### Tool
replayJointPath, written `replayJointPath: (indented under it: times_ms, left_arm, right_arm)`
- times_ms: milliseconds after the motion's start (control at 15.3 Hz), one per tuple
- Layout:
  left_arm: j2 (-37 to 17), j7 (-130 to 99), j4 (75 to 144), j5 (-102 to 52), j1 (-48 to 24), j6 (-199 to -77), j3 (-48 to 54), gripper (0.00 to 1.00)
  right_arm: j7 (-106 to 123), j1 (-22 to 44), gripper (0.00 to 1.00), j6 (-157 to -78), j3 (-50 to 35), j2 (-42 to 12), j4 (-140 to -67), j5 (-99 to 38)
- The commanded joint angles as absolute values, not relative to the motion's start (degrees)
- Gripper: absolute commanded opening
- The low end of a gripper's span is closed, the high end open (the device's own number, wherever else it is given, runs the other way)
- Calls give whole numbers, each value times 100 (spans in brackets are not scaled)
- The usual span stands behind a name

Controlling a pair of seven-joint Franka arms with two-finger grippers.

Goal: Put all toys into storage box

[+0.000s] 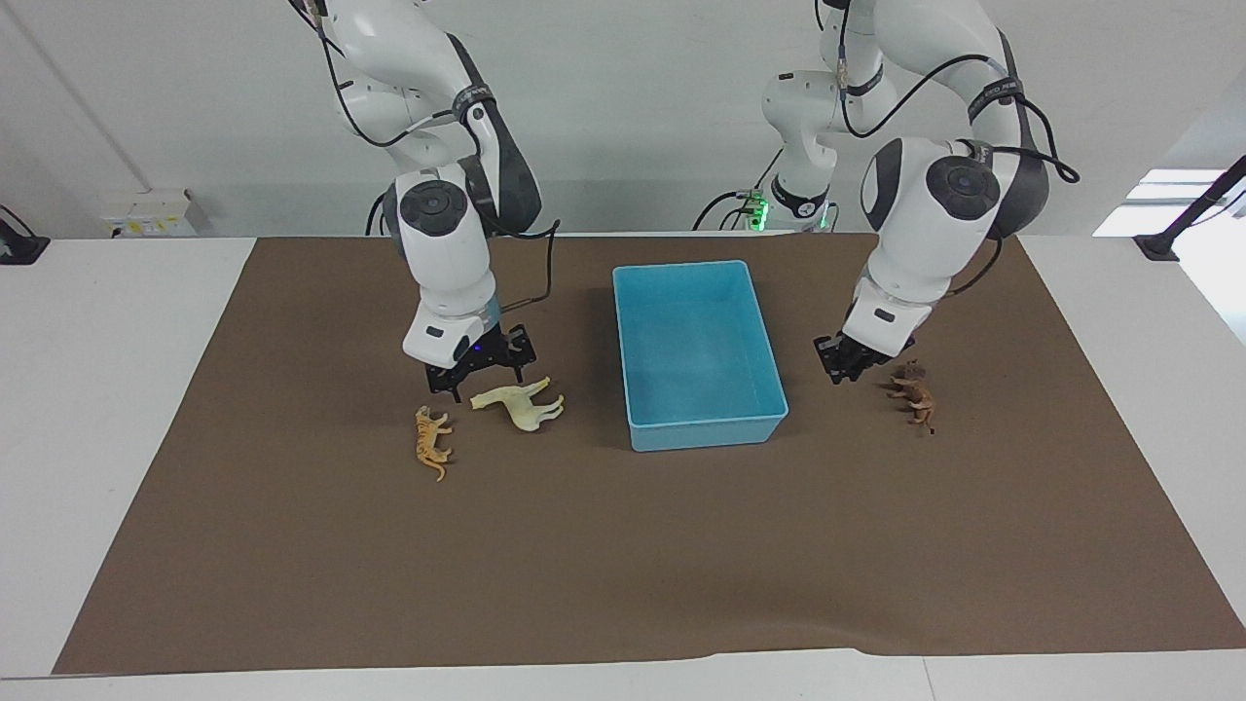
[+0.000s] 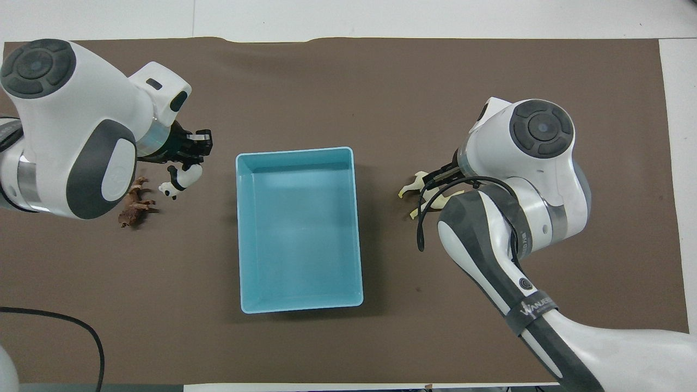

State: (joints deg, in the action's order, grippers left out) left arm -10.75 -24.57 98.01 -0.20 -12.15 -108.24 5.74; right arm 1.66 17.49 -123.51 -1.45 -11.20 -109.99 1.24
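Note:
The light blue storage box (image 1: 696,341) (image 2: 297,228) stands empty in the middle of the brown mat. My right gripper (image 1: 487,383) is open, low over the mat and right beside the cream horse (image 1: 521,404) (image 2: 418,182), which lies on its side. The orange tiger (image 1: 431,443) lies a little farther out; my right arm hides it in the overhead view. My left gripper (image 1: 845,372) (image 2: 190,155) is raised beside the box. The panda (image 2: 182,179) is right at its tip and hidden in the facing view. The brown lion (image 1: 915,397) (image 2: 136,202) lies close by.
The brown mat (image 1: 623,565) covers most of the white table. A black cable (image 2: 54,321) lies at the near corner on the left arm's end. Both arms lean in over the mat on either side of the box.

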Motion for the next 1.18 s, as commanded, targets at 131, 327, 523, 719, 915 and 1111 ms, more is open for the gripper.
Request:
replayJointPath:
  times_ms: [131,327,523,719,915,1111]
  left_arm:
    - [-1091,-4531,10210,-97,-2432,-11318,492,0]
    - [-888,-4667,10696,-88,-2593,-11567,483,76]
    - [-835,-4493,10486,26,-2244,-11278,404,100]
    - [-800,-3134,10520,44,-1471,-11267,396,100]
    - [-800,-1210,10704,44,-452,-11582,396,100]
    - [-852,-73,11406,123,139,-12845,387,100]
  right_arm:
    - [281,2126,100,-12962,-123,-967,-11705,141]
    - [308,2162,100,-13481,-123,-1106,-11953,167]
    - [343,2153,100,-13631,-123,-1230,-11962,341]
    - [325,2136,100,-13938,-123,-1476,-11962,536]
    - [308,2118,100,-14299,-114,-1731,-11953,632]
    - [308,2083,67,-14309,-114,-1740,-11962,668]
